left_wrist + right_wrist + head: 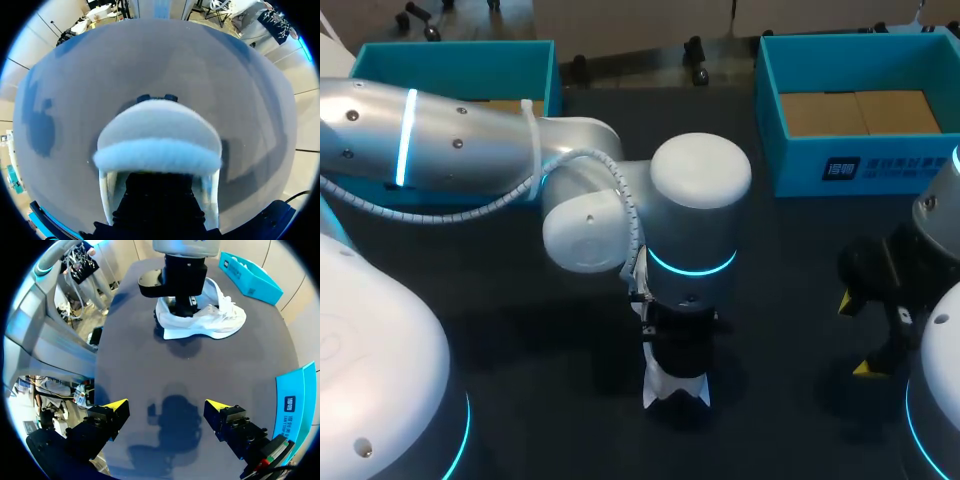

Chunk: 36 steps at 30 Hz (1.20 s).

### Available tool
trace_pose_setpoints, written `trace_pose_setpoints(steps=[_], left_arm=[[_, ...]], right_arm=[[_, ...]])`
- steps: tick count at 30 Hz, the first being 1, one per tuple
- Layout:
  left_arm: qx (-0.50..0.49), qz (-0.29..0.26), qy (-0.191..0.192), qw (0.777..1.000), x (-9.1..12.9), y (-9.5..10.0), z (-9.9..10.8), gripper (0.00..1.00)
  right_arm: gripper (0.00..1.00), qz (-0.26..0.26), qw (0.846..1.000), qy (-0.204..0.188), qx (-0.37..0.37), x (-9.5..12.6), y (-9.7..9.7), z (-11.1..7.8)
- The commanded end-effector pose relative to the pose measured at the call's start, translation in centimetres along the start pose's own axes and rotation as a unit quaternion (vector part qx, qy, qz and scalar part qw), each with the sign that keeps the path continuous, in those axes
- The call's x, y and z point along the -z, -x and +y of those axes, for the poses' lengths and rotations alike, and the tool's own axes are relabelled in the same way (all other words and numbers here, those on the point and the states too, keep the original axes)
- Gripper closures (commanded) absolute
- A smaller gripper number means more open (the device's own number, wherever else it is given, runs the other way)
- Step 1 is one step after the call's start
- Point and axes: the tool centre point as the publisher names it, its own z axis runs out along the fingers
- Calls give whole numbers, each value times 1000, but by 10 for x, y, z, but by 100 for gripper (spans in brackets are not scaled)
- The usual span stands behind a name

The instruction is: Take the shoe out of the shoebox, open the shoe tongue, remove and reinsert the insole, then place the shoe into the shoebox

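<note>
White shoe [210, 320] stands on its sole on the dark tabletop [150, 365], near the middle of the near edge. My left pincer [184, 302] is sunk into its opening; whether it grips, I cannot tell. My right pincer [166, 406] hangs released over the tabletop's right side. A teal shoebox [455, 55] sits at the back left corner, a second shoebox [800, 165] at the back right.

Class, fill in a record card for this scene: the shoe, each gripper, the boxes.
shoe: white, on the table, outside both boxes
left gripper: down in the shoe's heel opening
right gripper: open, empty, apart from the shoe
boxes: teal, one far left, one far right
</note>
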Motion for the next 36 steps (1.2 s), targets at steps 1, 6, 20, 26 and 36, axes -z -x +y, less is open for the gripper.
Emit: trace_pose_setpoints(steps=[1,6,20,26,36], left_arm=[[3,6,6,1000,-10,6,11,100],[-10,-10,-10,1000,11,-2,10,100],[1,-26,30,999,49,-10,13,100],[11,-25,50,998,48,-7,15,89],[28,-15,60,998,45,-3,27,78]], right_arm=[[0,-1,1000,0,0,-1,-1,-1],[0,-1,1000,0,0,-1,-1,-1],[0,-1,1000,0,0,-1,-1,-1],[0,-1,1000,0,0,-1,-1,-1],[0,-1,1000,0,0,-1,-1,-1]])
